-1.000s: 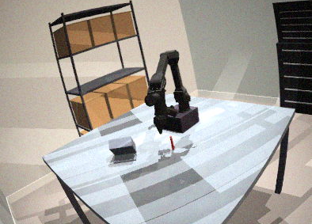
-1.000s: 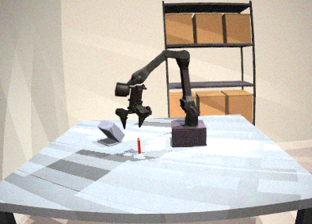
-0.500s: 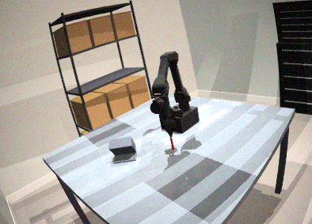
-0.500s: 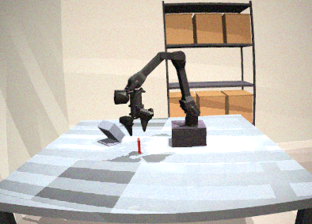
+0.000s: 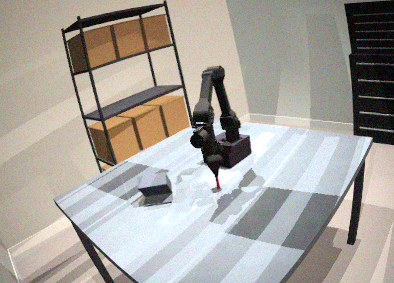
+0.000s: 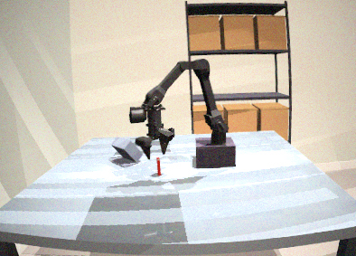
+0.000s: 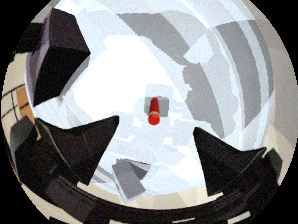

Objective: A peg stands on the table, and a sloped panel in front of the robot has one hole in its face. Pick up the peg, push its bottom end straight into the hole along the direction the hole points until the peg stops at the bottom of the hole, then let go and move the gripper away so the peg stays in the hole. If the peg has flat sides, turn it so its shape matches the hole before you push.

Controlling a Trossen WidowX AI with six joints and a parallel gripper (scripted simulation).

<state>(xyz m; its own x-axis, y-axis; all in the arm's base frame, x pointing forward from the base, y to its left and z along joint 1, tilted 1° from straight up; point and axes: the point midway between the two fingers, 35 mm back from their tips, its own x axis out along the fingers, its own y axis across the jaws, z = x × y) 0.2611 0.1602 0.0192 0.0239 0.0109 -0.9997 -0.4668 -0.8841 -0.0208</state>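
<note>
A thin red peg (image 5: 218,183) (image 6: 158,166) (image 7: 154,113) stands upright on the table. My gripper (image 6: 156,156) (image 7: 157,125) is open and empty, pointing down. Its fingertips are just above the peg's top in the exterior view; in the wrist view the peg's top shows between the two spread fingertips. In the top view the fingers overlap the peg's upper part. The grey sloped panel (image 5: 155,181) (image 6: 126,149) (image 7: 128,181) stands off to one side of the gripper. Its hole cannot be made out in these views.
The arm's dark base block (image 5: 237,149) (image 6: 215,153) (image 7: 60,55) stands on the table (image 5: 320,167) (image 6: 271,201), on the other side of the peg from the panel. A shelf rack with brown boxes (image 5: 145,129) (image 6: 237,33) stands behind the table.
</note>
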